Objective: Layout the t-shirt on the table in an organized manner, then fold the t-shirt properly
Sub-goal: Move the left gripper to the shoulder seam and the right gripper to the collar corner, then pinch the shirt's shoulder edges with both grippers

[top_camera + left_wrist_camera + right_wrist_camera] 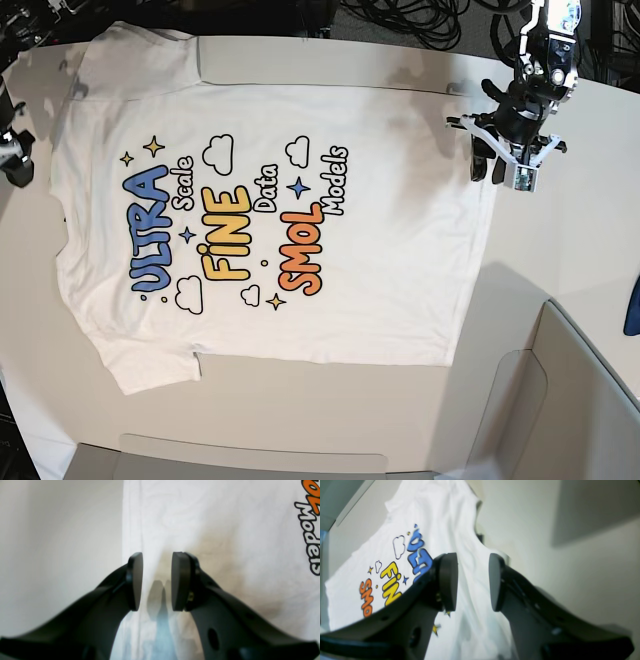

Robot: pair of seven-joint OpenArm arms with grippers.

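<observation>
Left gripper gaping partway over the t-shirt, holding nothing, cloth edge at 9 o'clock. Risking a bunched hem if closing on loose folds.

Right gripper also standing partway open and empty, t-shirt spreading toward 10 o'clock.

Lying flat, print up, on the table, t-shirt filling the middle. Left gripper hovering at 2 o'clock by the hem. Possibly dragging the neat layout crooked.
</observation>
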